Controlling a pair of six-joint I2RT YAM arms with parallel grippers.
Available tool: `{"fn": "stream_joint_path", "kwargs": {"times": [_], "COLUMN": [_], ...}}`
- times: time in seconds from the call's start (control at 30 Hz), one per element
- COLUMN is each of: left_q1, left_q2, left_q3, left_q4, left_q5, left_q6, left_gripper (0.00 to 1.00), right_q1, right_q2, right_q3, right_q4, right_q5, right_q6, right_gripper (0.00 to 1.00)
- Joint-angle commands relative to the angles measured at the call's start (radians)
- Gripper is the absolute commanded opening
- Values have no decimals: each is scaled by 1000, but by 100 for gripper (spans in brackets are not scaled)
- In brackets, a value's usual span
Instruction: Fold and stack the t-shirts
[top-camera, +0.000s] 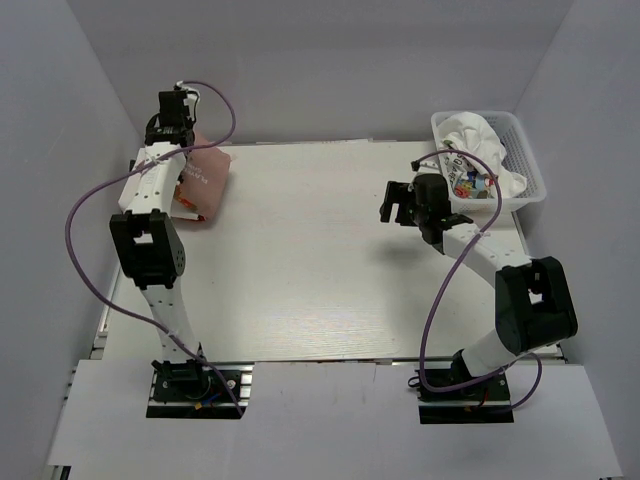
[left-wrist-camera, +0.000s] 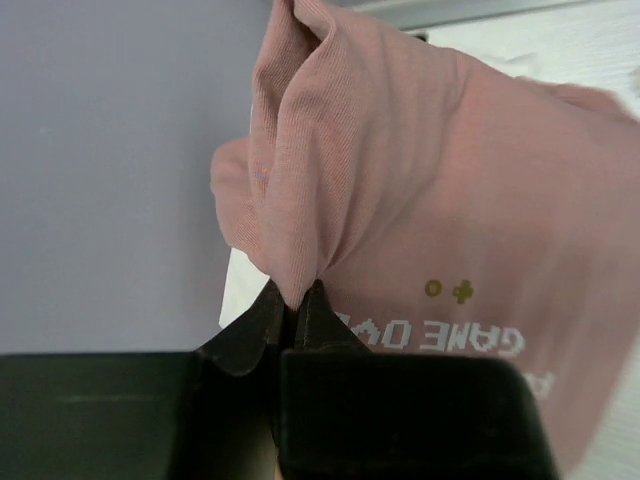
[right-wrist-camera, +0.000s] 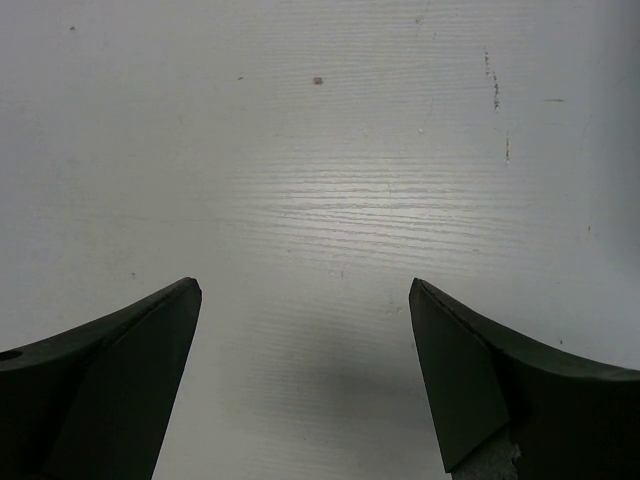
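Left gripper (left-wrist-camera: 295, 298) pinched a fold of the pink t-shirt (left-wrist-camera: 420, 180), upper left, probably to lay it on the stack. Right gripper (right-wrist-camera: 305, 290) hung spread and empty over the table (right-wrist-camera: 330, 130).

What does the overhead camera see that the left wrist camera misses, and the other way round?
Only overhead: the open right gripper, and white t-shirts in the basket. Only left wrist: how the left gripper pinches a fold, and the word GAME. Both: the pink t-shirt and some table.
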Motion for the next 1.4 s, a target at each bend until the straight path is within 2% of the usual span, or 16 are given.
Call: {"fn": "stream_joint_path", "kwargs": {"times": [0.0, 0.23, 0.47, 0.53, 0.57, 0.6, 0.83, 0.9, 0.93, 1.0, 1.1, 1.13, 1.2, 1.23, 1.3, 1.37], "left_q1": [54, 140, 178, 178, 178, 178, 149, 149, 149, 129, 42, 11, -83, -113, -183, -213], "left_q2": [47, 128, 174, 194, 194, 194, 101, 28, -11, -101, -347, -417, -643, -709, -857, -901], "left_q3": [89, 125, 109, 118, 118, 118, 239, 250, 220, 119, -229, -451, -669, -860, -1074, -1161], "left_q4": [47, 142, 153, 153, 153, 153, -43, -115, -152, -137, 14, 74, 249, 304, 423, 446], "left_q5": [-31, -102, -24, -46, -62, -77, 21, 134, 265, 454, 537, 550, 573, 584, 599, 575], "left_q6": [10, -23, -2, -2, -2, -14, -207, -334, -394, -513, -658, -687, -773, -798, -851, -865], "left_gripper": [0, 0, 0, 52, 83, 100, 100, 100, 100, 100, 100, 100, 100, 100, 100, 100], "right_q1": [-2, 0, 1, 1, 3, 0, 3, 1, 3, 1, 3, 1, 3, 4, 1, -3], "right_q2": [15, 29, 58, 70, 72, 65, -39, -83, -115, -165, -234, -258, -296, -325, -384, -405], "right_q3": [52, 63, 86, 97, 101, 103, 42, 3, -12, -66, -122, -139, -178, -208, -279, -314], "right_q4": [-9, -22, -46, -52, -61, -63, -37, -14, -8, -3, -31, -60, -81, -81, -81, -74], "right_q5": [27, 44, 50, 45, 42, 41, 33, 15, 8, -7, -22, -21, -27, -31, -35, -53], "right_q6": [-3, -8, -8, -6, -6, -8, 21, 40, 59, 73, 78, 87, 122, 129, 164, 202], "right_gripper": [90, 90, 90, 90, 90, 90, 90, 90, 90, 90, 90, 90, 90, 90, 90, 90]}}
